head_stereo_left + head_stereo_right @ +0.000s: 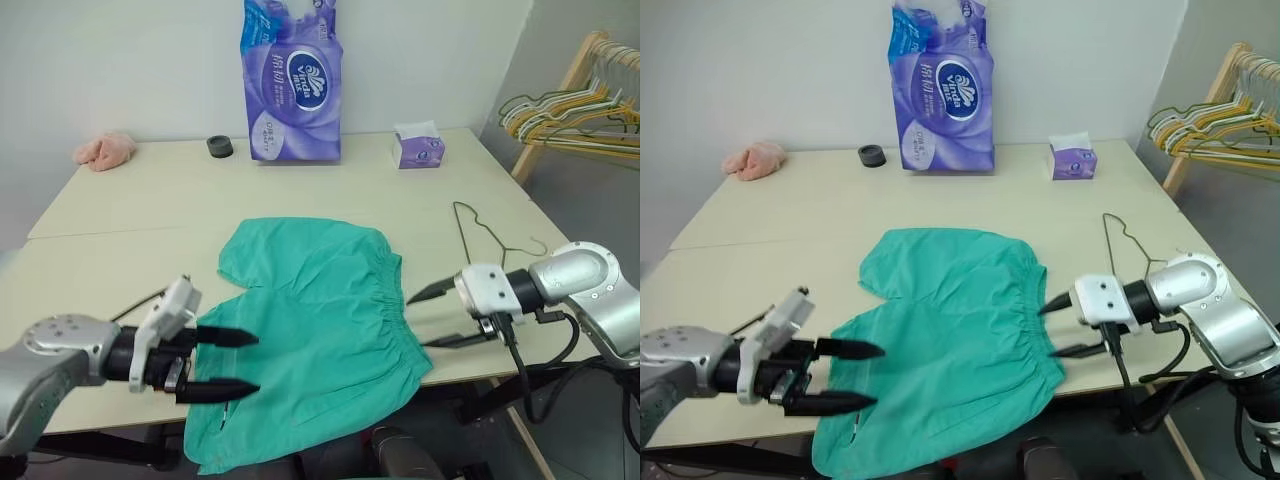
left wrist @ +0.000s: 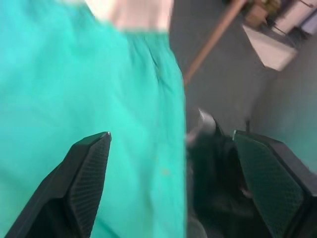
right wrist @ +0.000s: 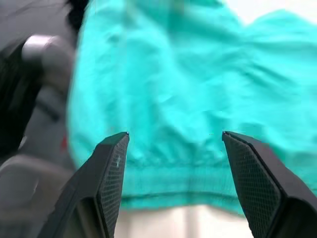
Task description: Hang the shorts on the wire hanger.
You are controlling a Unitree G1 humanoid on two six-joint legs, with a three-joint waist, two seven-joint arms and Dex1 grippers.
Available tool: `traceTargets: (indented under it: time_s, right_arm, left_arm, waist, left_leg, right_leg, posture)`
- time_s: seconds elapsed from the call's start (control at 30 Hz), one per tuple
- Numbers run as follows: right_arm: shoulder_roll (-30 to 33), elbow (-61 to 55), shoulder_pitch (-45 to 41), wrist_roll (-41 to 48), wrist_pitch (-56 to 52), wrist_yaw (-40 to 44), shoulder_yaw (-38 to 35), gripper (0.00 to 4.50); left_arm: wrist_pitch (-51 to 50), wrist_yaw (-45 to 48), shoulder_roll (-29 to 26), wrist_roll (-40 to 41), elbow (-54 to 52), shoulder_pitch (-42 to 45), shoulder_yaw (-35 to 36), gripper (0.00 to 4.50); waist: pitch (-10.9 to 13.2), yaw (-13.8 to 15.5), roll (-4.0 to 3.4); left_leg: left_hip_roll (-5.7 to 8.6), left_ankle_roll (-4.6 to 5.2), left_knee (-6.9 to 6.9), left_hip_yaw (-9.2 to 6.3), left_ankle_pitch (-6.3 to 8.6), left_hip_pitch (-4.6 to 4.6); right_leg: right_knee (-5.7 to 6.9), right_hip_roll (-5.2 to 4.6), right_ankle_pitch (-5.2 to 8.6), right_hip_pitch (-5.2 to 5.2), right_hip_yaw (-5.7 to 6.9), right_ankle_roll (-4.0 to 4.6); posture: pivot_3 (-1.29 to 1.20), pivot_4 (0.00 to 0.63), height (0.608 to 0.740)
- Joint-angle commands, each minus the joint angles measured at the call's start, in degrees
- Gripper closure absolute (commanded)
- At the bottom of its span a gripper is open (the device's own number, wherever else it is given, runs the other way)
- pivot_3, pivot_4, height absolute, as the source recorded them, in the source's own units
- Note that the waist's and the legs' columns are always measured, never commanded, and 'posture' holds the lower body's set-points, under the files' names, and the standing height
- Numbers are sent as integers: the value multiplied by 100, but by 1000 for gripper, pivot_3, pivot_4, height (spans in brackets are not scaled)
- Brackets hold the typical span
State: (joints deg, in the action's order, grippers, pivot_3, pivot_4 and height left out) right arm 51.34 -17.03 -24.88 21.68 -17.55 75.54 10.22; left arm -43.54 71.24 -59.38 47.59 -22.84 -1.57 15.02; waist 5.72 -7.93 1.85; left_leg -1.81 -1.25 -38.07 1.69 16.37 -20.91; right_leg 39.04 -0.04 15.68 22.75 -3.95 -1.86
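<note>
I see the teal shorts lying flat near the front edge of the table, with one leg hanging a little over that edge and the gathered waistband turned toward the right side. The wire hanger lies on the table just beside the waistband, toward the right edge, apart from the fabric. My left gripper hovers over the leg side with its two fingers spread and nothing between them; my right gripper hovers at the waistband, also spread and empty. I judge the shorts are laid out and the next thing is to take the hanger. To do this well I would bring the right gripper to the thin wire near the hook, close slowly, because such wire slips easily, and keep the left ready to lift one waistband corner.
</note>
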Motion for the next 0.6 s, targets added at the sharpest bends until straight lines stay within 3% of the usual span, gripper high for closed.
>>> traceTargets:
  time_s: [0.03, 0.13, 0.2, 0.27, 0.43, 0.6]
  right_arm:
    - [-451, 277, -100, 101, -534, -931, -413, 1295]
    - [-811, 772, -51, -372, -640, -1911, -637, 1124]
    - [-947, 1043, 38, -676, -546, -2419, -734, 690]
    - [-1244, 1333, 113, -936, -617, -3269, -979, 33]
    - [-1908, 1943, 189, -1364, -1339, -5148, -1639, 9]
    - [-2179, 2672, 6, -1613, -1617, -6058, -1927, 9]
  left_arm:
    - [29, -735, 268, -323, 474, 554, -88, 338]
    - [510, -1251, 530, -1053, 793, 832, -385, 306]
    - [703, -1551, 770, -1339, 965, 1008, -515, 296]
    - [784, -1865, 1132, -1497, 1108, 1310, -661, 0]
    - [984, -2053, 1682, -1738, 946, 1838, -1064, 0]
    - [1048, -1551, 1643, -1788, 1016, 2253, -1427, 0]
  waist:
    - [-2, -5, 3]
    - [-2, -15, 3]
    - [-3, -3, 3]
    - [-8, 17, 11]
    - [-9, 2, 13]
    - [-10, -58, 11]
  left_leg:
    - [5, 0, -1, 0, 0, 0]
    - [9, 0, -2, 2, 0, 1]
    - [10, 0, -2, 1, 0, 0]
    - [10, 0, -1, 3, 0, -4]
    - [9, 0, -3, -2, 0, -16]
    - [15, 0, 0, 2, 0, -14]
  right_leg:
    - [-1, 1, 0, -3, 0, 0]
    - [-1, 1, -2, -5, -6, -2]
    - [-3, -1, -10, -5, -10, 12]
    - [-7, -2, -18, -5, -12, 25]
    - [-7, -7, -19, -3, -20, 27]
    - [-6, -1, -19, -1, -23, 27]
  posture:
    - [-116, 65, 740]
    - [-118, 64, 740]
    - [-122, 64, 740]
    - [-126, 61, 740]
    - [-151, 65, 740]
    - [-175, 69, 740]
